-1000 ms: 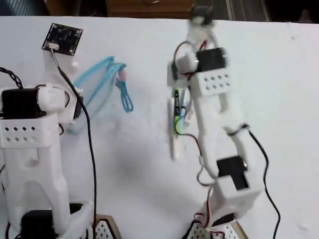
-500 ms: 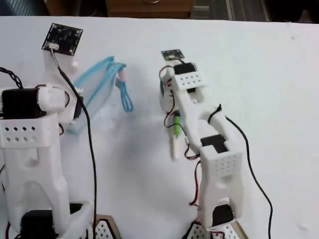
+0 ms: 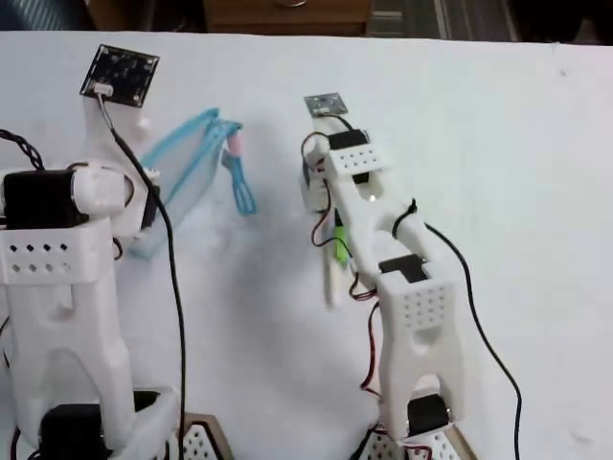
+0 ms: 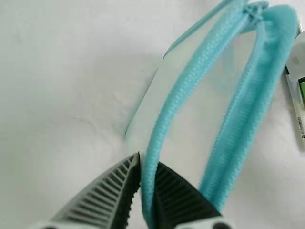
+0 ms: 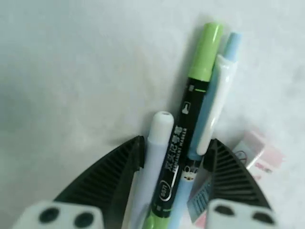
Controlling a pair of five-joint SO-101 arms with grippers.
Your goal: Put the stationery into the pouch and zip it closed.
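Pinching one zipper edge of the gaping blue pouch (image 4: 190, 109) with the left tool (image 4: 145, 183); straddling green highlighter (image 5: 190, 105), blue pen (image 5: 215, 95) and white pen (image 5: 155, 152) with the right tool (image 5: 174, 157), spread apart.

- Table (image 3: 536, 144): plain white top, running across the high view from left edge to right edge; dark strip of room along the top of the frame.
- Pouch (image 3: 188, 171): clear, blue zip edges, upper left of centre, slanting from lower left to upper right; mouth gapes open.
- Blue loop (image 3: 242, 192): flat on the top, just right of the pouch's upper end; small pink piece (image 3: 233, 144) just above it, identity unclear.
- Frame centre: green marker (image 3: 339, 241) and white pen (image 3: 331, 284) side by side, touching, lengthwise up-down.
- Light-blue pen (image 5: 224, 71): against the marker's far side.
- Pink-and-white eraser (image 5: 259, 153): just beside the pens.
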